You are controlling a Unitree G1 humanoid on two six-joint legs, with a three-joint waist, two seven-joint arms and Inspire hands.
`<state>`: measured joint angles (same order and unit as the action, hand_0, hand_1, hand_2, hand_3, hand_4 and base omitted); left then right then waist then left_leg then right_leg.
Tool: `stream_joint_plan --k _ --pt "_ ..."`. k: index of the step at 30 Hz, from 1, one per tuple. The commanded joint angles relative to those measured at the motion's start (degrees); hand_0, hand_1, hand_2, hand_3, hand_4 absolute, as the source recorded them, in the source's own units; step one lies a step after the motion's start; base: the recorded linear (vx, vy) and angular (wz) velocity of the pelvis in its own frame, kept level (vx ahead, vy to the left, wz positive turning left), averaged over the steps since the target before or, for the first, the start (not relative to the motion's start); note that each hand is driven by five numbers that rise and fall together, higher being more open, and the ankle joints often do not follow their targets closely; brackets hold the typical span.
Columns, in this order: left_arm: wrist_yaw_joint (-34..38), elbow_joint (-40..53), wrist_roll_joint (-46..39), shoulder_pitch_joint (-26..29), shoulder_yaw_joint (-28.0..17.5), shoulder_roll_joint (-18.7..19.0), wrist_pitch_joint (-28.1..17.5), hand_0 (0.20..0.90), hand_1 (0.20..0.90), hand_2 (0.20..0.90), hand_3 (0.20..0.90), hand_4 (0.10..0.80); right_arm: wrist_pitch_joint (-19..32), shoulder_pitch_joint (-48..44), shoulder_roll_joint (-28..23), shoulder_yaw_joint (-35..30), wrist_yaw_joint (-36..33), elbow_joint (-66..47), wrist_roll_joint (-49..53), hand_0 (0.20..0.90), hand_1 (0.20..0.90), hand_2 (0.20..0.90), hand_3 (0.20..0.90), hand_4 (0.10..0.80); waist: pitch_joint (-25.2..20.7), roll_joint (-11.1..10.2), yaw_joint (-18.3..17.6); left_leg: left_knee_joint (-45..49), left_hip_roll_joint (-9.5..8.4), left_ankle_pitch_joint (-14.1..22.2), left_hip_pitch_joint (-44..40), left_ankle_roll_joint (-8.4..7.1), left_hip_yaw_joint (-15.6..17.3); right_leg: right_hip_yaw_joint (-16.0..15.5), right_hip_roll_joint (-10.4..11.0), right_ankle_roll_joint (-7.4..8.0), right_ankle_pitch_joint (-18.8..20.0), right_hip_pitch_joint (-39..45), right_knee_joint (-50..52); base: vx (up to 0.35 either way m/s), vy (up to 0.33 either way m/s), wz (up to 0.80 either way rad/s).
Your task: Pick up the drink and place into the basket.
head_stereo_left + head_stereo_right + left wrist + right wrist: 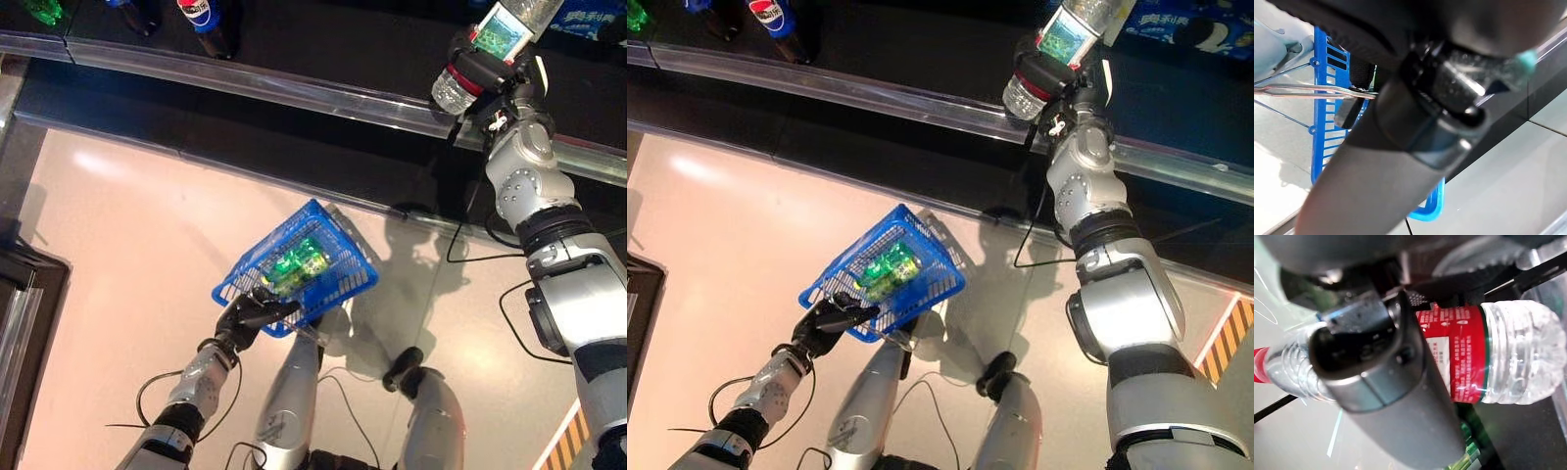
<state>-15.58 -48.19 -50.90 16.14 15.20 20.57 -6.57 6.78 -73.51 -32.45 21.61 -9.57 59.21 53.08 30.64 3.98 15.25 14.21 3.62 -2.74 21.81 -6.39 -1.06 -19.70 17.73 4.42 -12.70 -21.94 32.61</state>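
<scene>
The right hand (490, 73) is raised far out at the shelf, its dark fingers curled round a clear water bottle (1498, 352). The right wrist view shows the thumb lying across the bottle's ribbed body beside a red label, with the red cap end poking out past the hand. In the eye views the bottle (1058, 44) lies tilted in the grasp, its base towards the hand's near side and its other end cut off by the upper edge; it is over the metal rail (294, 93) that edges the dark shelf (323, 39).

The left hand (250, 315) is low and near the body, its fingers closed on the metal handle of a blue plastic basket (345, 257). In the left wrist view the dark fingers wrap the basket's thin metal handle wire (1308, 89) against the blue plastic wall (1327, 98). The basket hangs tilted above the pale floor (127, 255), its open top facing up and away from the robot. Inside it lie green drink bottles (299, 262), packed together on the basket's bottom.

Further back on the shelf, to the robot's left, stands a dark cola bottle (204, 22) with a red, white and blue label, and a green bottle (44, 10) shows at the far left corner.
</scene>
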Motion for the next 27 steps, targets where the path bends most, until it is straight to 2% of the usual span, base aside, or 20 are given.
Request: stream_joint_plan --k 1,8,12,13,17,27 --pt "-5.57 3.05 2.82 -10.61 2.51 8.49 -1.08 0.300 0.300 0.300 0.200 0.100 9.48 -8.31 -6.57 0.17 5.27 -9.21 -0.10 0.300 0.300 0.300 0.200 0.100 -2.92 -1.47 0.84 -0.78 -2.12 4.12 -5.54 3.15 1.76 1.01 -2.19 2.69 13.43 6.91 -19.46 -0.030 -0.004 -0.14" --pt "-6.51 0.50 6.51 -12.92 0.47 8.24 -1.18 0.300 0.300 0.300 0.200 0.100 7.89 -3.48 -7.65 -1.47 8.45 -9.72 2.46 0.300 0.300 0.300 0.200 0.100 -9.95 -2.86 1.02 -13.90 -0.03 0.28 -14.83 0.91 3.98 -0.88 -2.94 5.07 17.12 16.33 -30.58 0.109 -0.025 -0.10" --pt "-6.72 -0.19 7.30 -13.22 -0.11 8.21 -1.08 0.300 0.300 0.300 0.200 0.100 7.31 -2.39 -7.69 -1.85 8.96 -10.44 2.71 0.300 0.300 0.300 0.200 0.100 -11.29 -3.01 0.96 -16.01 0.24 -0.45 -16.23 0.70 4.61 -1.19 -3.10 5.34 17.65 17.66 -31.95 0.051 -0.012 0.04" --pt "-6.89 -1.00 8.15 -13.50 -0.61 8.11 -1.02 0.300 0.300 0.300 0.200 0.100 6.45 -1.17 -7.68 -2.08 9.76 -11.17 3.13 0.300 0.300 0.300 0.200 0.100 -12.87 -3.17 0.85 -18.08 0.39 -1.26 -17.66 0.47 5.04 -1.60 -3.25 5.73 18.24 19.00 -33.27 0.102 -0.022 0.09" --pt "-7.41 -1.58 8.66 -13.86 -1.60 7.98 -1.23 0.300 0.300 0.300 0.200 0.100 4.78 0.80 -7.95 -2.18 11.88 -12.47 3.29 0.300 0.300 0.300 0.200 0.100 -15.74 -3.48 0.38 -19.10 0.58 -1.51 -18.67 -0.08 5.83 -2.29 -3.54 6.14 19.60 21.20 -36.45 0.054 -0.008 0.09" --pt "-7.49 -2.53 8.93 -13.69 -4.05 7.08 -0.82 0.300 0.300 0.300 0.200 0.100 2.17 7.98 -5.63 -3.90 14.43 -17.11 4.07 0.300 0.300 0.300 0.200 0.100 -20.52 -4.81 0.05 -19.21 0.70 -0.99 -20.88 -0.08 6.64 -3.04 -2.94 6.66 20.14 23.34 -37.61 0.017 -0.011 0.00"
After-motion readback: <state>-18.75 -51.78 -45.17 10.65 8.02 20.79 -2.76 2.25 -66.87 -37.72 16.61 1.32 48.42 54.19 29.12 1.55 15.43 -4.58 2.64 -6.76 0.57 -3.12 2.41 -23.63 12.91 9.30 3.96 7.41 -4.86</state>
